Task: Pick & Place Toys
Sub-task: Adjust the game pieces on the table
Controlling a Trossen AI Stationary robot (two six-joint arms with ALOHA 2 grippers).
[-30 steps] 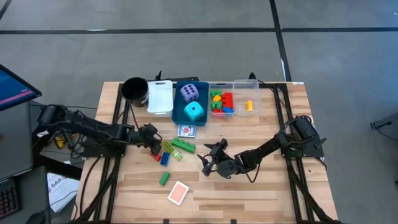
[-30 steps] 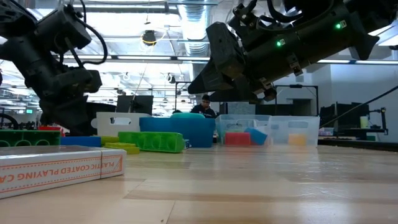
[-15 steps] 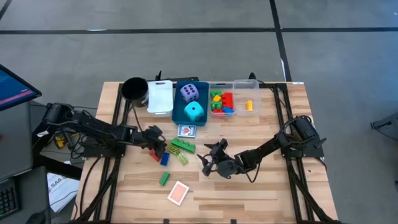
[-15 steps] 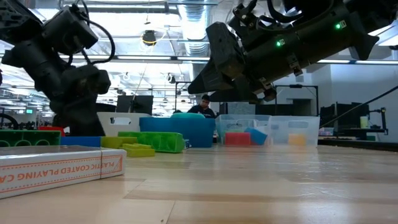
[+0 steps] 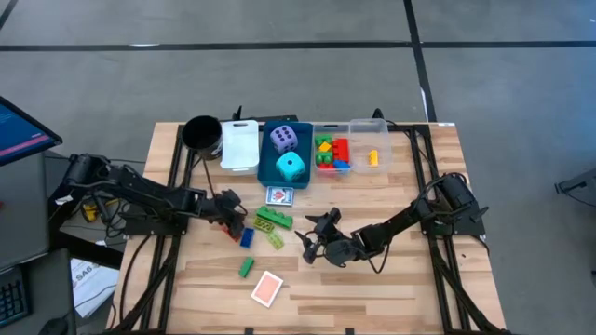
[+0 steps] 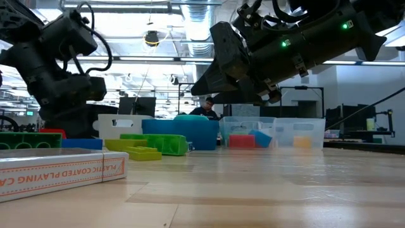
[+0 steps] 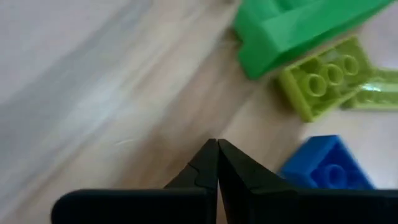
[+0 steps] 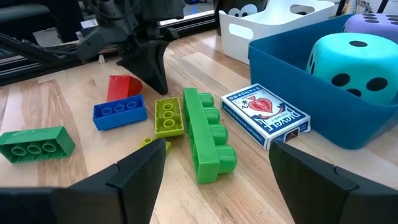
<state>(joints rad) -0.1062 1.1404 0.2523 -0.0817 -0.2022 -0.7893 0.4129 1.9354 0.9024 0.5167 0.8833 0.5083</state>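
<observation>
STATUS: partly done | DONE: 2 dice (image 5: pixel 287 154) in blue bin (image 5: pixel 264 168), bricks in clear bin (image 5: pixel 327 128) | LEFT: 6 bricks (image 5: pixel 274 218), 2 card packs (image 5: pixel 267 288) on table centre | left gripper (image 5: pixel 232 213) jaws together, empty, beside bricks | right gripper (image 5: pixel 312 243) jaws apart, empty.

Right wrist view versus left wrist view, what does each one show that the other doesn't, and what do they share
Only the right wrist view shows the card box, the cyan die in the blue bin, the white bin, the red brick and the open right gripper.

Only the left wrist view shows the left gripper up close, its fingers shut and empty.

Both show the long green brick, the yellow-green brick and the blue brick on the wooden table.
</observation>
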